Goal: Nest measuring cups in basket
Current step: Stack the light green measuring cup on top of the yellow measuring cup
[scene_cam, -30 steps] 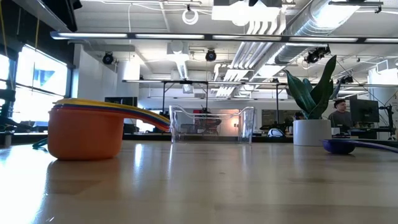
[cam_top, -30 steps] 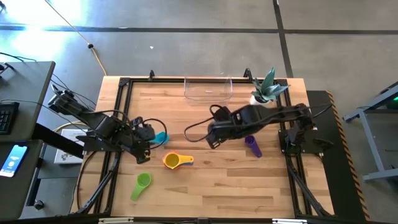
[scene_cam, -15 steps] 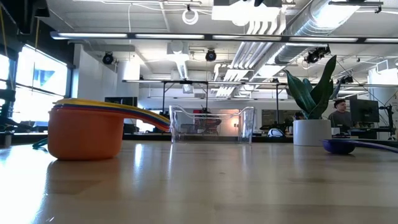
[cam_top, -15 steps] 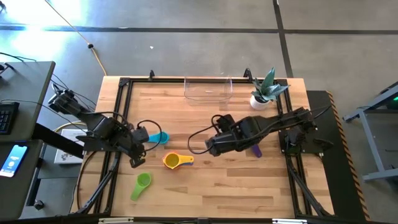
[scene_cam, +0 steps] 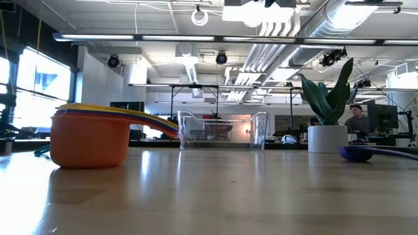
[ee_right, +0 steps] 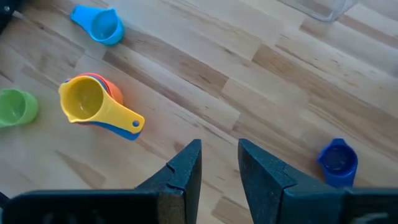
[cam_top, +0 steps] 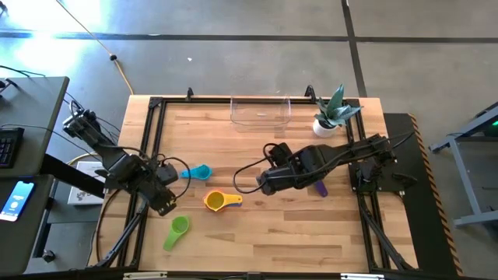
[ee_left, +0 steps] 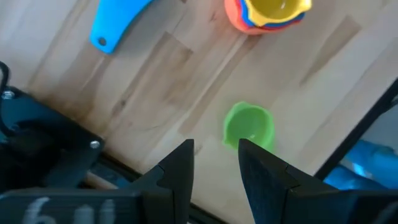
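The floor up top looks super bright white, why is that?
In the high view, glare on the shiny floor washes out that corner; the table is evenly lit. In the low view, the tabletop shows soft reflections.

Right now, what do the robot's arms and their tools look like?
Both arms are black and jointed, with black cables looping beside them. The left tool and the right tool each end in two flat, dark fingers with angled tips. Faint pale numerals show on the left wrist's body.
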Action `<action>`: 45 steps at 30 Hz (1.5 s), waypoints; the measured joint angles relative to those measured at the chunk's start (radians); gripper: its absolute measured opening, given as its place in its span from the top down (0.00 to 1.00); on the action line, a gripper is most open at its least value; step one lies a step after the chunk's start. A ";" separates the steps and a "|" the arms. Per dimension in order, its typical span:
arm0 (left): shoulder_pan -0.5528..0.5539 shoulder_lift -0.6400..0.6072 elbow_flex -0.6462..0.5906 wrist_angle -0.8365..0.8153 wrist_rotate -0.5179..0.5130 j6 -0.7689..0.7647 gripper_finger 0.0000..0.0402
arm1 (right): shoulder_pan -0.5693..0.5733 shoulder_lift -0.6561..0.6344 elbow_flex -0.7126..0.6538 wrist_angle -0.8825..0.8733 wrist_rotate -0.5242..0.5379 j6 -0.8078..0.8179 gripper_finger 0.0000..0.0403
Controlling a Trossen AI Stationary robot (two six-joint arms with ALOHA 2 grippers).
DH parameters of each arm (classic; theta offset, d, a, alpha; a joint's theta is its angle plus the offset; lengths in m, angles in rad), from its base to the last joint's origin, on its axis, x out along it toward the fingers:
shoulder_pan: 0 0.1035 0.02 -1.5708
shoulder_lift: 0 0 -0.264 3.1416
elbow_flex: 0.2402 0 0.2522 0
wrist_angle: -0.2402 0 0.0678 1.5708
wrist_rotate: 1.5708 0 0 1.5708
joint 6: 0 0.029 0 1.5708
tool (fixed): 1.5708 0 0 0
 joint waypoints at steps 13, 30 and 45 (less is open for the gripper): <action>-0.095 0.125 0.000 0.063 -0.046 -0.027 0.71 | -0.001 0.000 0.000 0.006 -0.018 -0.084 0.76; -0.095 0.372 -0.006 0.130 0.012 0.026 0.71 | -0.013 0.000 0.000 0.010 -0.041 -0.148 0.76; -0.094 0.343 -0.194 0.336 0.042 0.066 0.71 | -0.013 0.000 0.000 0.026 -0.059 -0.147 0.76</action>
